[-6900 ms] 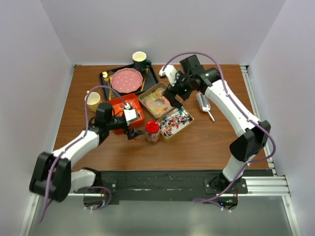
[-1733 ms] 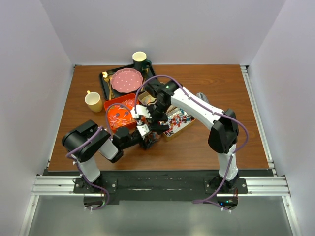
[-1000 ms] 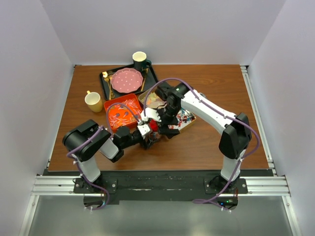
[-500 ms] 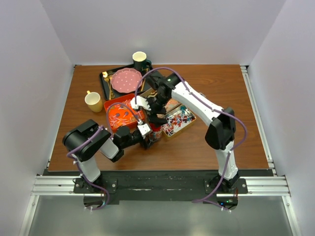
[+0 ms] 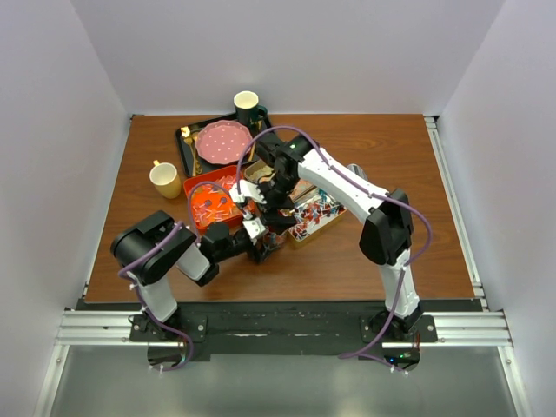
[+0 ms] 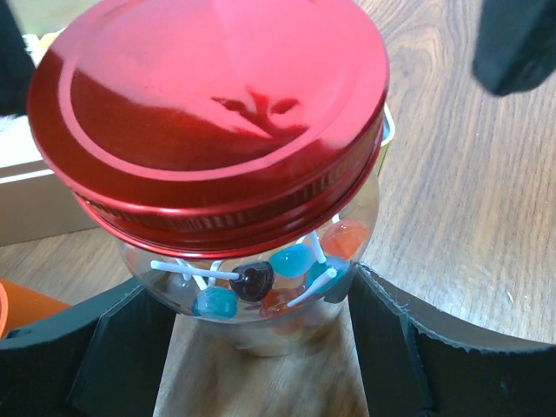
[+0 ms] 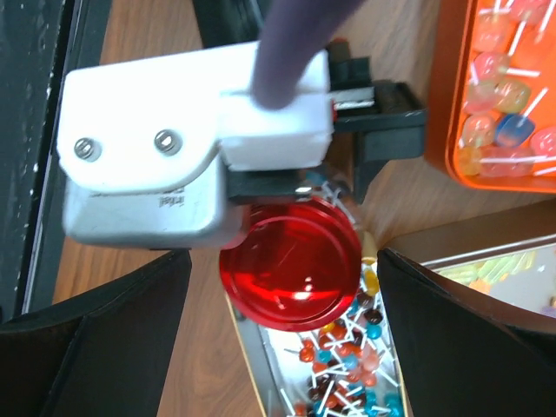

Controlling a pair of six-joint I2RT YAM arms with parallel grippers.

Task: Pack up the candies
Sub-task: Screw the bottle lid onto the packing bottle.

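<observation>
Fingers (image 6: pixel 113 356) of the left gripper (image 6: pixel 252 291) are pressed against both sides of the jar (image 6: pixel 261 320), low in the left wrist frame; a few candies (image 6: pixel 291 261) are seen inside, under the red lid (image 6: pixel 208 113). Unscrewing is judged the step in hand: the right gripper (image 7: pixel 282 261), spread wide and empty above, must be lowered and closed on the lid. The right wrist view shows the candy tin (image 7: pixel 248 356) beyond, at bottom centre.

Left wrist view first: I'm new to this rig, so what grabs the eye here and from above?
A glass jar with a shiny red lid fills that view, clamped between the left fingers. From above, both arms meet over it mid-table, beside a tin of candies.
</observation>
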